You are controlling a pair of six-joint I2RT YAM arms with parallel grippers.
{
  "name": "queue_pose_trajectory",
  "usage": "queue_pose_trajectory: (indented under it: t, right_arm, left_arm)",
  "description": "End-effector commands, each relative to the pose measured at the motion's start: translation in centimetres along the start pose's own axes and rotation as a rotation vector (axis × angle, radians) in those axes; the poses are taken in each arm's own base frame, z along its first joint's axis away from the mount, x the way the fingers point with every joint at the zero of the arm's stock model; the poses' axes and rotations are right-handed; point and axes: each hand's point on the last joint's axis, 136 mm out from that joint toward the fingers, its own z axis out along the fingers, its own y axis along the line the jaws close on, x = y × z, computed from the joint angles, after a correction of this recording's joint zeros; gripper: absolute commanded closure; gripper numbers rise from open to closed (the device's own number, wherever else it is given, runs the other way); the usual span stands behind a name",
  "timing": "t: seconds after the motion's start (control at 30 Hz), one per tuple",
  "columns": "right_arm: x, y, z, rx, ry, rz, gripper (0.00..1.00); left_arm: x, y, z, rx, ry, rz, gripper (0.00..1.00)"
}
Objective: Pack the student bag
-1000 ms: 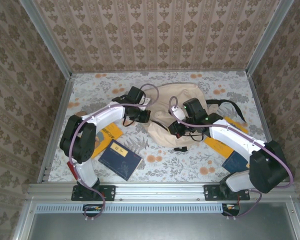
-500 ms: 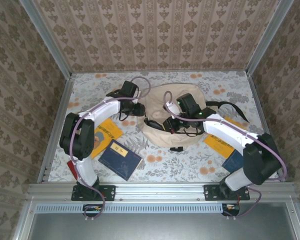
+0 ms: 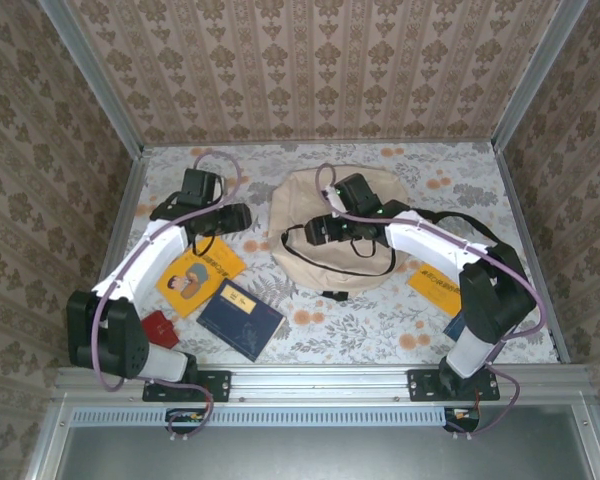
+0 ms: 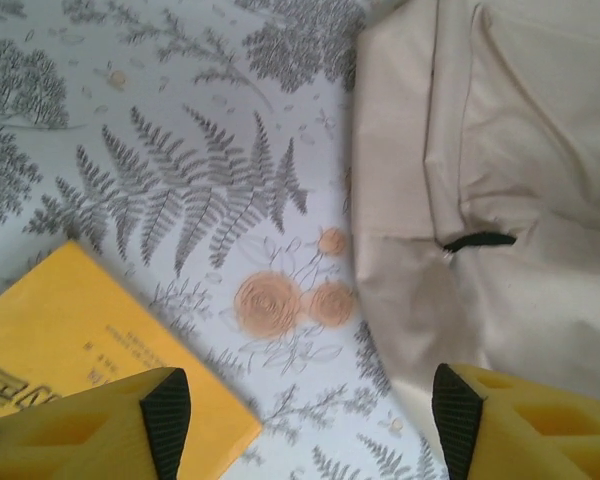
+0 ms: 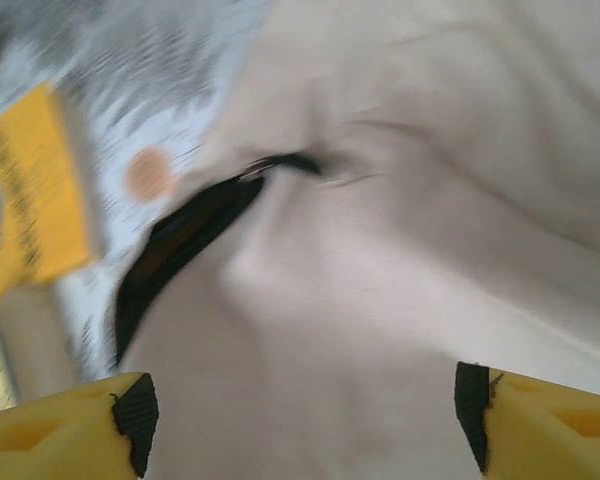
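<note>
The left fingers [image 4: 90,440] stood wide apart and held nothing. They hovered over the flowered counter [image 4: 180,150], with the corner of a yellow book [image 4: 80,350] under one finger and the edge of the student bag [image 4: 500,150] under the other. A small black zip pull [image 4: 480,240] showed on the bag's side.

The right fingers [image 5: 540,420] were also spread wide and empty, poised above the bag's cream cloth [image 5: 380,250]. That view was blurred, but a black strap on the fabric lay just ahead of them, probably the handle of the bag.

From above, the bag [image 3: 295,200] lay in the middle of the counter [image 3: 370,320], toward the back, with the right arm reaching over it and the left arm just beside its left edge. The yellow book [image 3: 195,275] and a blue book [image 3: 238,318] lay near the left arm, and another yellow book [image 3: 438,285] lay on the right, all outside the bag.

The step seemed to be between readying the bag and loading it, with little packed as far as could be seen. The next move probably called for the left fingers to drop onto the near yellow book. It lay flat, so they would need to catch an edge. The right fingers would need to hold the bag open wide enough for the book to slide in.
</note>
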Motion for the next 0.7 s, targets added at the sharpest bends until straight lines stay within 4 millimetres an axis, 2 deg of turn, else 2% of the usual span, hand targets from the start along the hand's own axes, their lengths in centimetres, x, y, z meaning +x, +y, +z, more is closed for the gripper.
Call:
queue_pose_trajectory:
  t: [0.0, 0.17, 0.33, 0.5, 0.67]
  right_arm:
    - [-0.7, -7.4, -0.9, 0.252, -0.045, 0.304, 0.16]
    - [-0.7, -11.8, 1.4, 0.326, -0.015, 0.455, 0.15]
    - [-0.9, -15.0, 3.4, 0.433, 0.021, 0.497, 0.15]
    - [-0.8, -15.6, 5.8, 0.425, 0.062, 0.509, 0.14]
    - [-1.6, -14.4, 9.4, 0.312, 0.091, 0.535, 0.14]
  left_arm:
    - [1.2, 0.5, -1.5, 0.008, -0.017, -0.059, 0.22]
    - [2.2, 1.3, -2.9, -0.003, -0.056, -0.073, 0.09]
    - [3.9, 1.9, -3.5, -0.004, -0.026, -0.061, 0.06]
    - [5.5, 2.6, -3.7, -0.02, 0.006, -0.078, 0.04]
    - [7.4, 3.3, -3.5, -0.035, 0.045, -0.119, 0.04]
